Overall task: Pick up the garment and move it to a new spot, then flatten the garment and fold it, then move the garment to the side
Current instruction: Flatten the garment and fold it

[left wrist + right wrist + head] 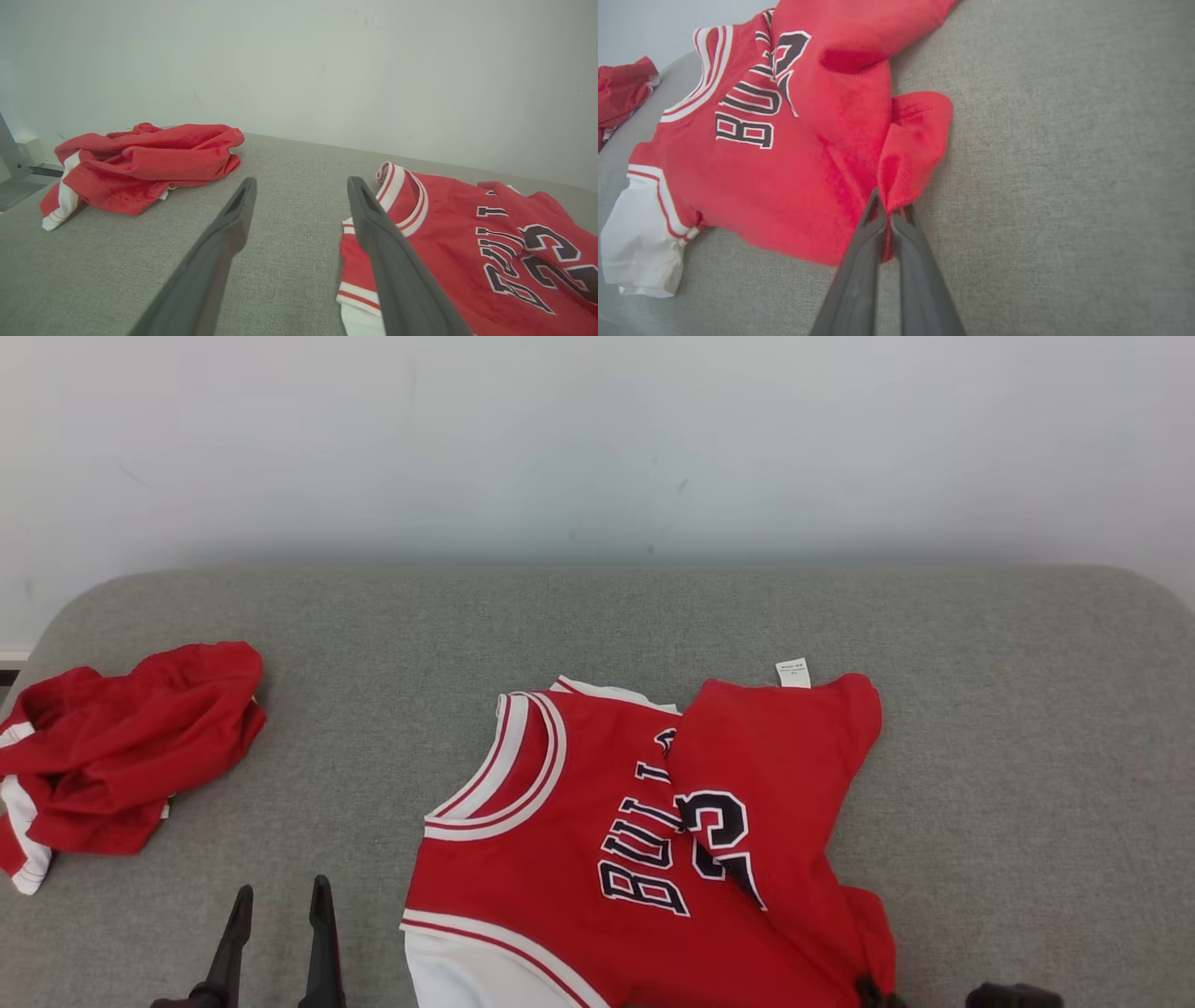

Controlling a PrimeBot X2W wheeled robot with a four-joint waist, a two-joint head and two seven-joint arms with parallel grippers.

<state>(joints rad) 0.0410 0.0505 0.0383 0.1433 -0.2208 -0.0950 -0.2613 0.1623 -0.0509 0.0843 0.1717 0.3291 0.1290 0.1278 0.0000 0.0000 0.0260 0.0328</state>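
Note:
The garment (pixel 607 840) is a red basketball jersey with white trim and black lettering, lying partly folded over itself on the grey cushion; it appears too in the left wrist view (pixel 467 233) and the right wrist view (pixel 784 163). My right gripper (pixel 891 212) is shut on a red fold at the jersey's lower right corner, and its dark tip shows at the head view's bottom edge (pixel 873 992). My left gripper (pixel 280 901) stands open to the left of the jersey, empty, its fingers (pixel 233 219) spread over bare cushion.
A second crumpled red and white garment (pixel 112 756) lies at the far left of the cushion (pixel 653 616). A pale wall rises behind. Bare cushion stretches to the right of the jersey and between the two garments.

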